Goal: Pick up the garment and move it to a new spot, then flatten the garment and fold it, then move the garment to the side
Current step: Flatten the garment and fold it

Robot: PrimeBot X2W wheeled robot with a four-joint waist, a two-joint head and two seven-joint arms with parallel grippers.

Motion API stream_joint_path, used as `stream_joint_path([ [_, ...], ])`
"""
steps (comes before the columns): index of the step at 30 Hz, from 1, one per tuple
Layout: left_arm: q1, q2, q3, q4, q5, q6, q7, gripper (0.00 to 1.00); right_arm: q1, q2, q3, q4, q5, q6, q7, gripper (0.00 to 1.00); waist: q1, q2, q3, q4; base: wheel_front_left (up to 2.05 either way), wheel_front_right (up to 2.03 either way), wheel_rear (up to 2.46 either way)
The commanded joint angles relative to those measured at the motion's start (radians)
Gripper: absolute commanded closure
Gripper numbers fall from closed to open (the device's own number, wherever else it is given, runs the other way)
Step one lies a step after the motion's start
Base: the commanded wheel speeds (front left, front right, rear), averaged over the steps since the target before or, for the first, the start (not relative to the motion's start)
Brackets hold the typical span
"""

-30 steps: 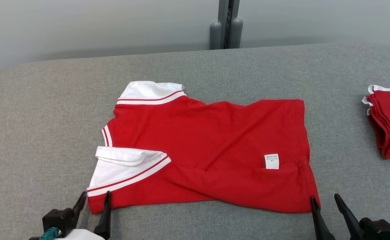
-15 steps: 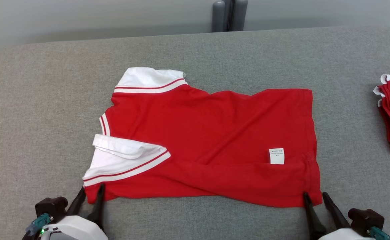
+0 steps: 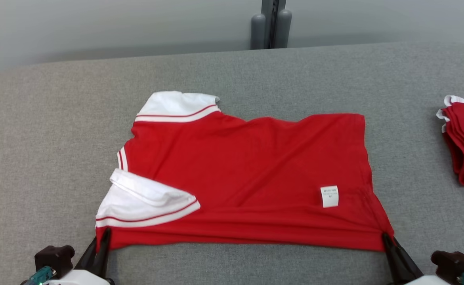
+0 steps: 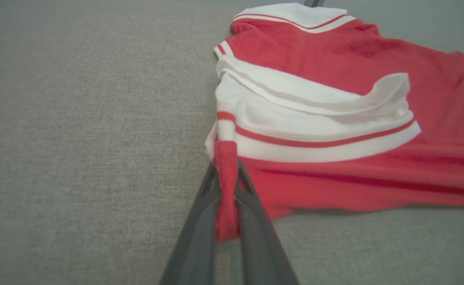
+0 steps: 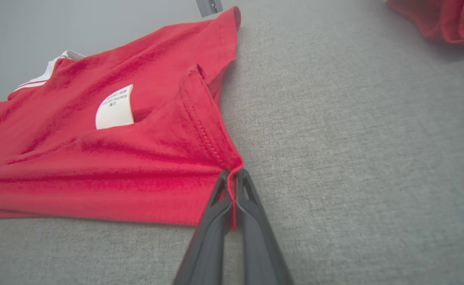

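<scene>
The garment (image 3: 247, 174) is a red shirt with white, red-striped sleeves and collar, lying partly folded on the grey table, with a white label (image 3: 329, 196) near its right side. My left gripper (image 3: 104, 236) is shut on the garment's near left corner; red cloth (image 4: 226, 186) is pinched between its fingers. At the near right corner my right gripper (image 3: 385, 237) is shut on the hem (image 5: 232, 174). The near edge is pulled taut between the two grips.
A stack of folded red garments (image 3: 463, 142) lies at the table's right edge, also seen in the right wrist view (image 5: 445, 19). A grey post (image 3: 270, 27) stands behind the table's far edge. The grey table cloth (image 3: 57, 130) stretches wide on the left.
Both grippers went from open beside the garment's near corners to shut on them. The near edge has been pulled straight. The head camera also shifted.
</scene>
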State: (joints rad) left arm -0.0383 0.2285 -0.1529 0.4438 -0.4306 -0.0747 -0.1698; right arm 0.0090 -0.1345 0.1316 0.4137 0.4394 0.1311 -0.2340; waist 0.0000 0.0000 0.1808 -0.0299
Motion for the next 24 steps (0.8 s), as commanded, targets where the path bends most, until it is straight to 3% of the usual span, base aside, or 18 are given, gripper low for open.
stream_joint_path([
  [1, 0.012, 0.016, 0.008, -0.013, 0.004, 0.011, 0.004, 1.0, 0.012, -0.014, -0.013, -0.007, 0.008, 0.0, 0.006, 1.0, 0.0, 0.0, -0.01, -0.003, 0.0, 0.0, 0.0],
  [8, 0.174, 0.016, -0.01, -0.209, -0.007, 0.058, 0.092, 1.0, 0.127, -0.057, -0.05, -0.115, 0.041, 0.0, 0.086, 1.0, 0.0, 0.0, -0.06, 0.006, 0.0, 0.0, 0.0],
  [15, 0.277, -0.002, -0.029, -0.339, -0.025, 0.099, 0.17, 1.0, 0.21, -0.035, -0.08, -0.176, 0.032, 0.0, 0.148, 1.0, 0.0, 0.0, -0.073, 0.008, 0.0, 0.0, 0.0],
  [16, 0.281, -0.004, -0.035, -0.335, -0.029, 0.101, 0.184, 0.52, 0.208, -0.028, -0.082, -0.172, 0.033, 0.0, 0.147, 1.0, 0.0, 0.0, -0.073, 0.008, 0.0, 0.0, 0.0],
  [17, 0.279, -0.008, -0.037, -0.337, -0.031, 0.101, 0.18, 0.0, 0.207, -0.023, -0.08, -0.164, 0.027, 0.0, 0.152, 0.57, 0.0, 0.0, -0.074, 0.007, 0.0, 0.0, 0.0],
  [18, 0.268, -0.011, -0.036, -0.341, -0.028, 0.103, 0.173, 0.0, 0.198, -0.019, -0.079, -0.162, 0.017, 0.0, 0.146, 0.0, 0.0, 0.0, -0.075, 0.007, 0.0, 0.0, 0.0],
  [24, 0.214, -0.024, -0.02, -0.365, 0.0, 0.12, 0.074, 0.0, 0.156, 0.0, -0.105, -0.206, -0.034, 0.0, 0.086, 0.0, 0.0, 0.0, -0.084, -0.002, 0.0, 0.0, 0.0],
])
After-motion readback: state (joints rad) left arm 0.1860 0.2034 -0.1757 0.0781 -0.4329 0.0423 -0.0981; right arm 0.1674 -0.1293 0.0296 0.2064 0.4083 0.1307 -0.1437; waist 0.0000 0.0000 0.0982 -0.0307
